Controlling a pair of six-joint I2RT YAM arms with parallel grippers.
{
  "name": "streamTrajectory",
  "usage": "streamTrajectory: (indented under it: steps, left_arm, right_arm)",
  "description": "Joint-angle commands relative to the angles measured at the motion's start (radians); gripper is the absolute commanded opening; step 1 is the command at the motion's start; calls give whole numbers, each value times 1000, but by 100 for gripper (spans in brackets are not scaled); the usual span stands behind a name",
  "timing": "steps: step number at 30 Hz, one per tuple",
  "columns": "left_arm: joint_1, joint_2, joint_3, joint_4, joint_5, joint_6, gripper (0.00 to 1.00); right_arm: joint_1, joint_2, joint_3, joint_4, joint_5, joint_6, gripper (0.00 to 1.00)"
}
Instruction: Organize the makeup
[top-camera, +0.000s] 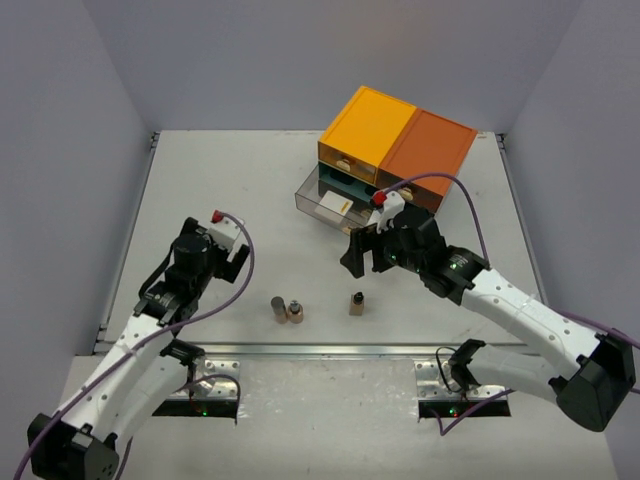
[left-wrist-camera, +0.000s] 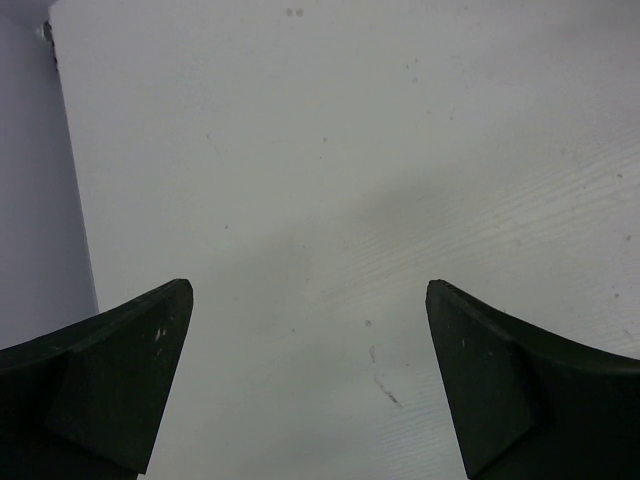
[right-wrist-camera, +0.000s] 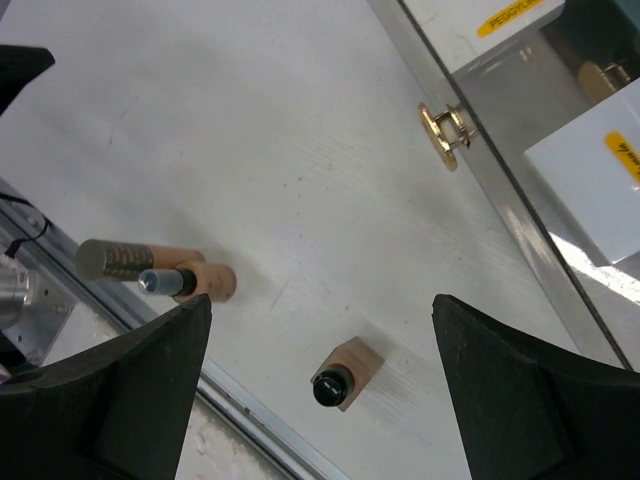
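1. Makeup in view is three small tan bottles standing on the table (top-camera: 200, 190), all nearer the arm bases than either gripper.
2. Black-capped bottle (right-wrist-camera: 338, 380) sits below the gap between the right gripper (top-camera: 362, 258) fingers, untouched.
3. Silver-capped bottle (right-wrist-camera: 125, 260) and grey-tipped bottle (right-wrist-camera: 195, 282) stand side by side, close to the finger at the left of the right wrist view.
4. Right gripper: jaws wide apart, holding nothing.
5. Left gripper (left-wrist-camera: 310, 290): jaws fully spread over bare table, holding nothing.
6. Clear drawer (top-camera: 325, 203) with a gold knob (right-wrist-camera: 445, 135), just beyond the right gripper, holds white boxes (right-wrist-camera: 585, 170) with yellow labels (right-wrist-camera: 620, 148); the dark print is cropped and too blurred to read.
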Motion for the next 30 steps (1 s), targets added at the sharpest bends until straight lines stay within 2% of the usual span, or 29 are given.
streamTrajectory:
  steps: [1,5,12,19,30]
  left_arm:
    - [65,-90,-26,60,102,-16,100]
    - [118,-114,-42,55,153,-21,100]
    - [137,-33,-50,78,161,-27,100]
    - [139,-59,-78,68,209,-23,100]
    - [161,-72,-78,51,243,-13,100]
  right_arm:
    - [2,-45,-43,81,-87,5,90]
    - [2,-46,-84,135,-89,27,88]
    - [5,-1,-118,212,68,107,80]
    - [6,48,-147,330,214,137,79]
    - [4,275,-42,413,336,140,78]
